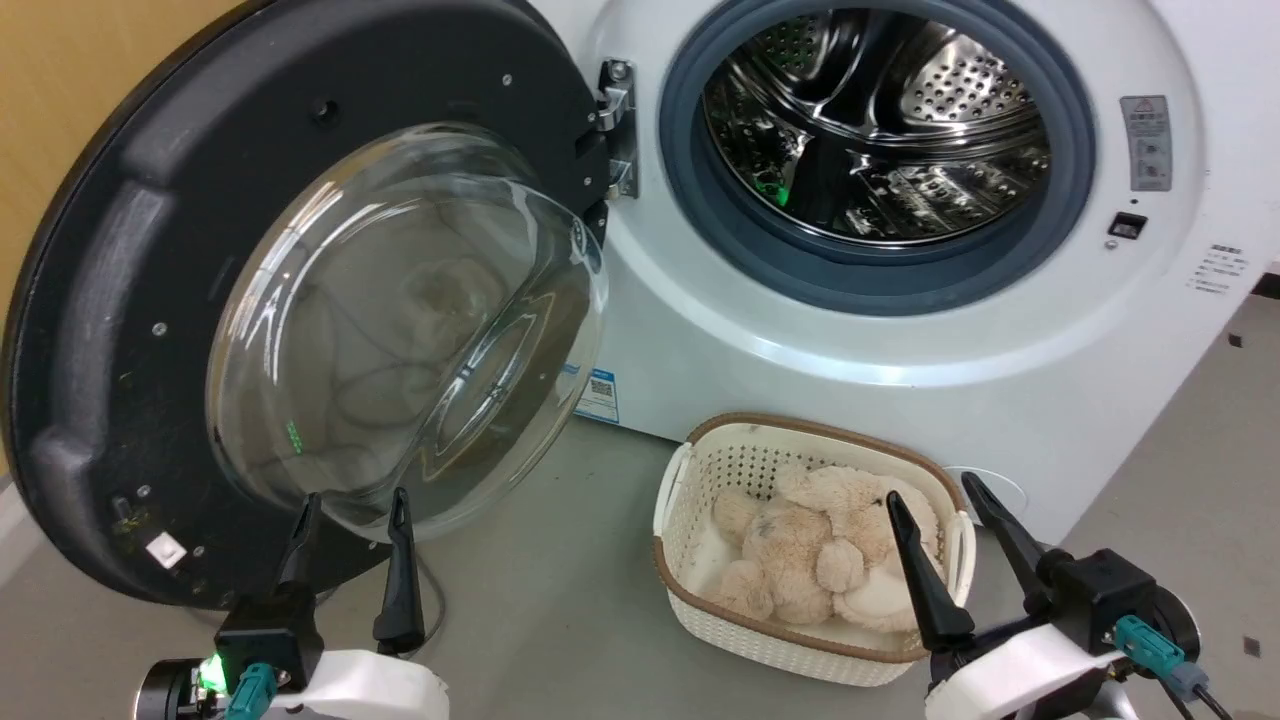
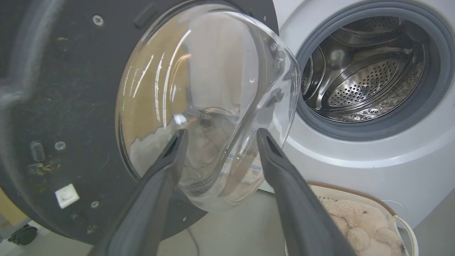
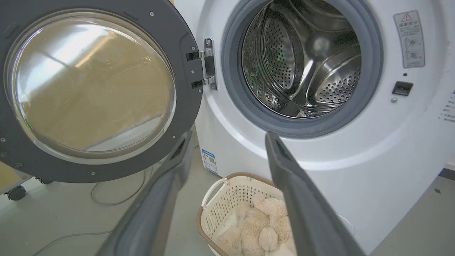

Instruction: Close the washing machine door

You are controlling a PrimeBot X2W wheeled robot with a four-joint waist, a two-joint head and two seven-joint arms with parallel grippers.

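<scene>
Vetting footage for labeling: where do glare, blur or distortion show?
Head view: the washing machine door has white glare streaks on its glass. Left wrist view: its black rim smears at the left edge. Right wrist view: the glass mirrors a bright patch; the washing machine bows.

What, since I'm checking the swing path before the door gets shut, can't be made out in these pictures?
Outer face of the washing machine door: every view shows its inner side.
Top of the washing machine: cut off by the head view's upper edge.
Warning label text: too small.
Plush toy: partly behind the right gripper, head view.
</scene>
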